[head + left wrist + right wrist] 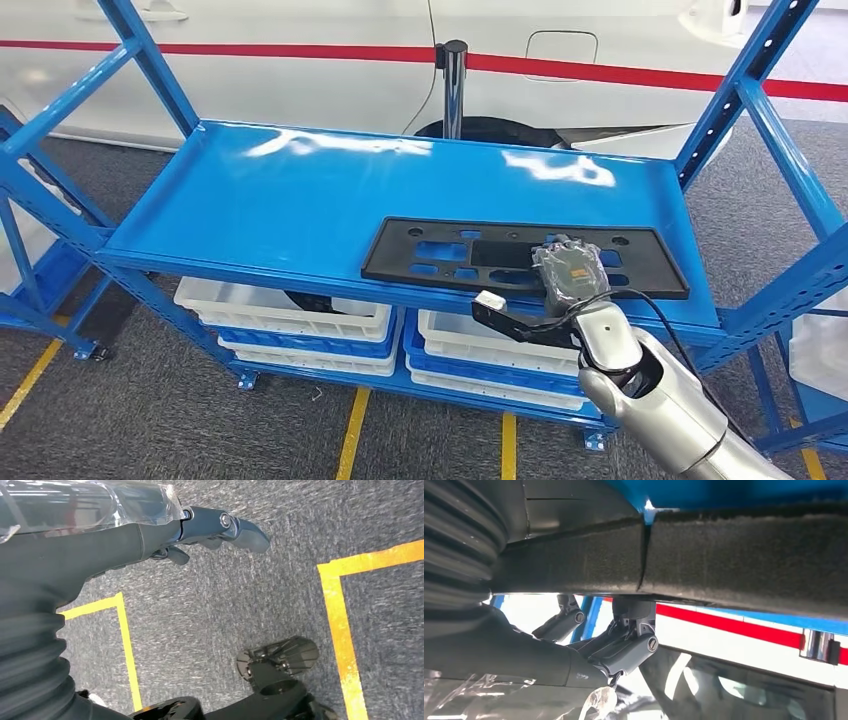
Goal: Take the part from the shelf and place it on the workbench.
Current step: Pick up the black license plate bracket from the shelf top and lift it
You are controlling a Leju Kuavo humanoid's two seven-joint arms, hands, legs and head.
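Observation:
The part [440, 250] is a flat black plate with cut-outs, lying near the front right of the blue shelf [270, 190]. My right hand [570, 268] is on its front edge, right of its middle, fingers lying over the top. In the right wrist view the part's thick dark edge [734, 555] runs between the thumb side and the bent fingers [624, 645], so the hand grips it. My left hand [210, 530] hangs over the grey carpet, fingers apart and holding nothing.
White bins [290, 305] sit on the lower shelf level under the part. Blue uprights [760, 120] frame the shelf on both sides. Behind it stand a chrome post [454, 85] with a red barrier belt and a white car. Yellow lines [352, 430] mark the floor.

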